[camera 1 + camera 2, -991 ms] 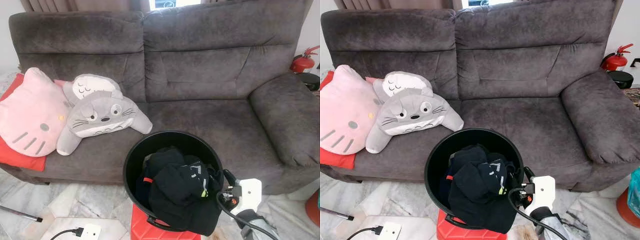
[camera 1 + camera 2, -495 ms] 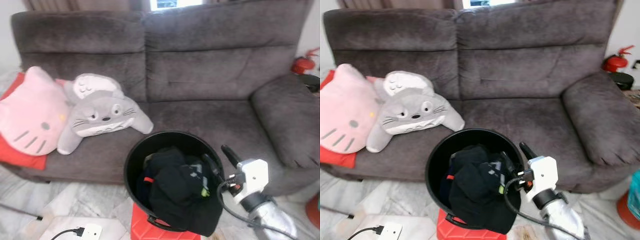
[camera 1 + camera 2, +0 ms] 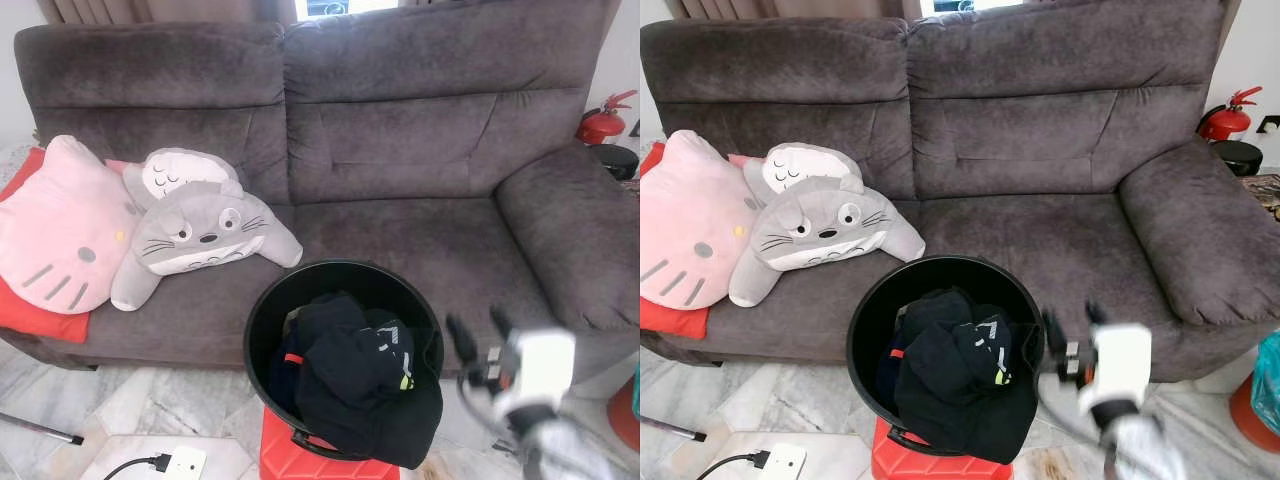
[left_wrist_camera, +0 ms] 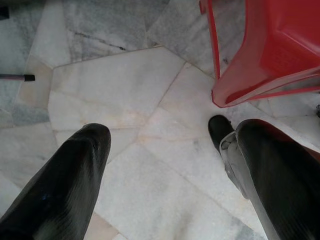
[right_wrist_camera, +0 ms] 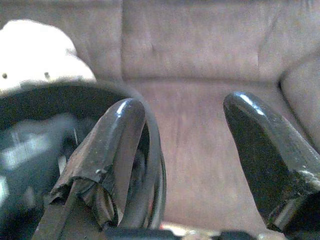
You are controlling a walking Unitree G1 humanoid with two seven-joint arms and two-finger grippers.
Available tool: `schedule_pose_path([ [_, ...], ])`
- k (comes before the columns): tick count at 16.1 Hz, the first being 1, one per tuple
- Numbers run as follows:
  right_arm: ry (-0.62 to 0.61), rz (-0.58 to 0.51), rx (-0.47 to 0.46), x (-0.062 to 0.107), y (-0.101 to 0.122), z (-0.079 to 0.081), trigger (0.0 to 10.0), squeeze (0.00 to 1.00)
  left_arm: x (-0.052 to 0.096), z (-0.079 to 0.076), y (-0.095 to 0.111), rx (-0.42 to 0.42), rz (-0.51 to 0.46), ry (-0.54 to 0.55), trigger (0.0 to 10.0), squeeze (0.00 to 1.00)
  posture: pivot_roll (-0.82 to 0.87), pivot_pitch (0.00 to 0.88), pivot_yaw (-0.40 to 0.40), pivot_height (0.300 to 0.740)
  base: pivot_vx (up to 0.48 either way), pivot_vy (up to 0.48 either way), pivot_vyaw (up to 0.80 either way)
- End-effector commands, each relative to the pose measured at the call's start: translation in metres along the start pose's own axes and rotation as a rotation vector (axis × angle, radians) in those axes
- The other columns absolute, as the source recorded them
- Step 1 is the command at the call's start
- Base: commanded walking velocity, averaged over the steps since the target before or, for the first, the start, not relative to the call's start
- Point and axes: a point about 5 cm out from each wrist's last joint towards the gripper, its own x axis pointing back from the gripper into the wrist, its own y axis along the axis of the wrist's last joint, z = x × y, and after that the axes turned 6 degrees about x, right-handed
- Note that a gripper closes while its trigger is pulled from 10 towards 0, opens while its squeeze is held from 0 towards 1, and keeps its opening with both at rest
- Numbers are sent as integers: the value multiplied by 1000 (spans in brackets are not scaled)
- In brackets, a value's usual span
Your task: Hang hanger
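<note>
Half a second ago the right claw (image 3: 478, 335) stood over the rim of the black bucket (image 3: 262, 318) with one finger dipped among the clothes; now it has pulled back to the lower right of the frame, just beside the bucket and clear of it, and it is smeared by motion. Its two black fingers (image 5: 118, 150) stand apart with nothing between them (the wrist view shows sofa cushion in the gap), so it is released. No hanger can be made out; the bucket, at the lower centre on a red stool (image 3: 290, 462), holds a heap of dark clothes (image 3: 350, 385) that spills over its near rim. Behind it the grey sofa (image 3: 400, 150) spans the frame, with a pink cat cushion (image 3: 60, 230) and a grey plush (image 3: 195, 235) at the left on its seat. A red fire extinguisher (image 3: 605, 120) sits at the upper right edge. The left claw (image 4: 165, 150) hangs over the marble floor (image 4: 125, 90) beside the stool, fingers spread and empty.
</note>
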Motion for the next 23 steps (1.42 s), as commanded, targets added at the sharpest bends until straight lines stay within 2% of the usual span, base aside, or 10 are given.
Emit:
schedule_pose_path([
  [1, 30, -37, -63, -5, 13, 5, 10000, 0, 1, 3, -3, -6, 11, 8, 10000, 0, -233, 0, 89, 740, 0, 0, 0],
  [2, 46, -51, -99, -7, 17, 8, 10000, 0, 1, 4, -3, -6, 11, 9, 10000, 0, -233, 0, 90, 740, 0, 0, 0],
  [4, 252, 4, -248, -5, 25, 39, 10000, 0, 1, 5, -2, -5, 10, 13, 10000, 0, -225, 0, 92, 740, 0, 0, 0],
  [6, 301, 38, -260, 6, 21, 43, 10000, 0, 1, 6, -1, -5, 9, 15, 10000, 0, -227, 0, 93, 740, 0, 0, 0],
  [7, 318, 49, -331, 18, 19, 43, 10000, 0, 0, 6, -1, -7, 9, 16, 10000, 0, -227, 0, 93, 740, 0, 0, 0],
  [9, 237, 77, -486, 45, 12, 32, 10000, 0, 0, 7, 2, -11, 7, 18, 10000, 0, -244, 0, 93, 740, 0, 0, 0],
  [13, 86, 133, -665, 62, -21, 22, 10000, 0, -1, 7, 3, -11, 5, 15, 10000, 0, -252, 0, 92, 740, 0, 0, 0],
  [16, 136, 226, -694, 56, -47, 29, 10000, 0, -1, 8, 3, -3, 4, 21, 10000, 0, -241, 0, 88, 740, 0, 0, 0],
  [22, 138, 268, -720, 56, -62, 30, 9882, 0, 0, 11, 1, -3, 11, 30, 10000, 0, -229, 0, 86, 740, 0, 0, 0],
  [23, 140, 279, -723, 57, -62, 32, 3294, 0, 0, 11, 1, -5, 12, 29, 10000, 0, -228, 0, 85, 740, 0, 0, 0],
])
